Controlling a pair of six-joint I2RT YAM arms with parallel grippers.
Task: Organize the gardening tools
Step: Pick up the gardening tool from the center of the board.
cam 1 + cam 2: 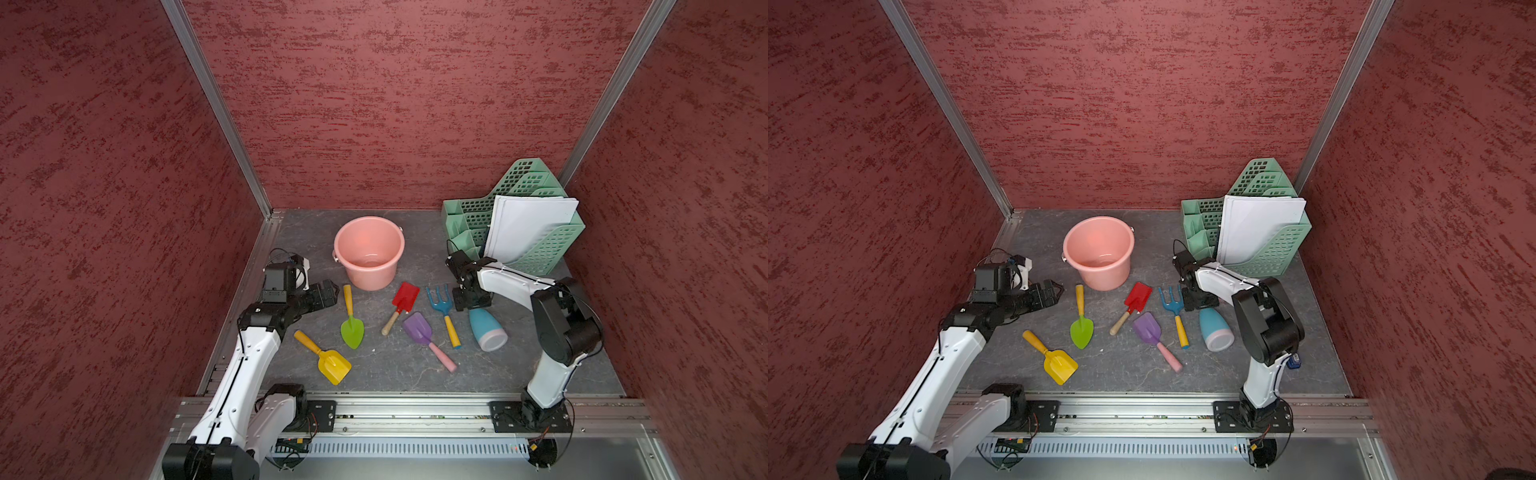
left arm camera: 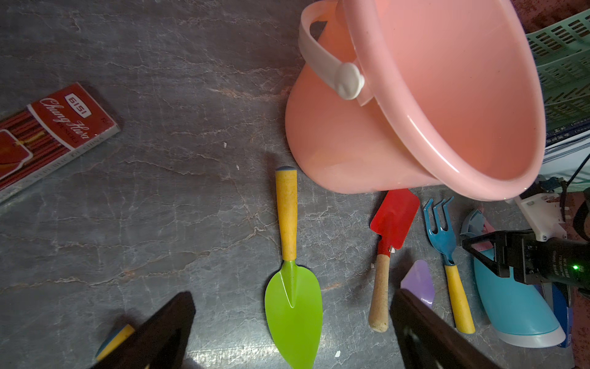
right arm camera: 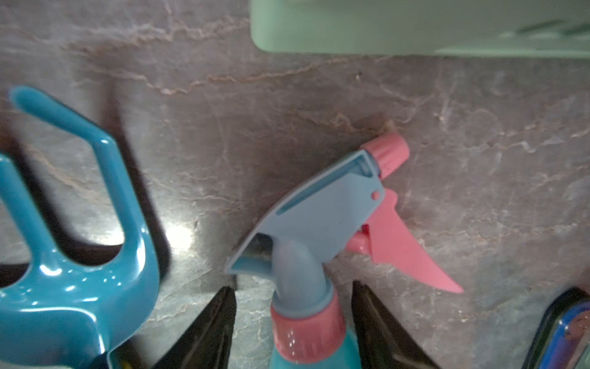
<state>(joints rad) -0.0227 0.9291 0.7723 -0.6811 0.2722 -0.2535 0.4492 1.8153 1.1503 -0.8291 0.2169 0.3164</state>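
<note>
I have the right gripper (image 3: 293, 287) down low over the light-blue spray bottle (image 3: 319, 217). The bottle lies on its side toward the right edge of the table (image 1: 395, 374), with its nozzle end facing the back edge. The jaws stand either side of the pink-collared neck, and bare table shows between one finger (image 3: 207, 329) and the collar, so nothing is clamped yet. I go for the neck because I judge it the narrowest, surest hold; the fat body would likely roll or squirt out. The blue fork (image 1: 440, 305) lies just beside the bottle, so that side is tight.

My left gripper (image 2: 293, 295) hangs spread wide and empty above the green trowel (image 2: 287, 223), lined up along its length, ready for the yellow handle.

The pink bucket (image 1: 374, 278) stands upright and empty near the middle of the back edge, which I take to be where the tools go. The red scoop (image 1: 405, 297), purple scoop (image 1: 417, 326) and yellow scoop (image 1: 332, 365) lie loose on the table in front of the bucket.
</note>
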